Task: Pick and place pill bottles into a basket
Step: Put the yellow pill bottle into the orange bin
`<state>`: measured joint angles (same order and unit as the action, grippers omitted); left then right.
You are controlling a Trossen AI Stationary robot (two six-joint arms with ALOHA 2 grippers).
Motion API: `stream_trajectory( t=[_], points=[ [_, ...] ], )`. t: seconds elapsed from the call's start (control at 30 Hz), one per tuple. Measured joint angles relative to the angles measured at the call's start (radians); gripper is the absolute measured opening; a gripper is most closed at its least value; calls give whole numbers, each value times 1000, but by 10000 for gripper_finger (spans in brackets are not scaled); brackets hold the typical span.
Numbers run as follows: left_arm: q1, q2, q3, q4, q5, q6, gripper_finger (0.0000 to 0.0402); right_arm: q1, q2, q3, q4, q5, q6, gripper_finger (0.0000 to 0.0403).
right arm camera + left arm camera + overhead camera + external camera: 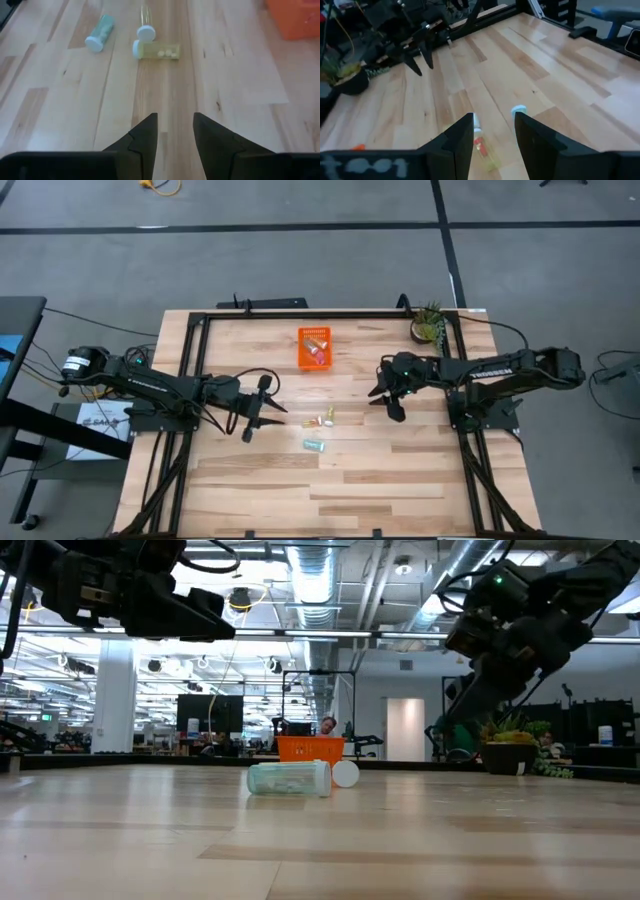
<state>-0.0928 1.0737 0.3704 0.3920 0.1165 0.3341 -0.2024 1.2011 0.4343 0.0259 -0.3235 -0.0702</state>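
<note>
Orange plastic marks the basket [314, 348] at about 12 o'clock on the table, already holding a bottle or two, while three pill bottles [322, 421] lie on their sides near the centre, the teal one [315, 445] just toward 6 o'clock of the yellowish pair. Both the left gripper [262, 416], at 9 o'clock of them, and the right gripper [390, 402], at 3 o'clock, hover with fingers parted and empty. Lying flat and round, a bottle could roll off when a finger nudges it, and the close-set pair risks a two-bottle pinch or a knock.
</note>
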Motion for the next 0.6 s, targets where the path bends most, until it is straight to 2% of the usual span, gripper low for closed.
stream_trajectory(
  t=[0.2, 0.4, 0.6],
  points=[
    [0, 0, 0, 27, -27, -142, 135, 0, 0, 0, 20, 0, 2, 118],
    [0, 1, 0, 29, -24, -152, 135, 0, 0, 0, 20, 0, 8, 118],
    [0, 68, 0, 55, -24, -158, 135, 0, 1, 0, 22, 0, 11, 118]
  ],
)
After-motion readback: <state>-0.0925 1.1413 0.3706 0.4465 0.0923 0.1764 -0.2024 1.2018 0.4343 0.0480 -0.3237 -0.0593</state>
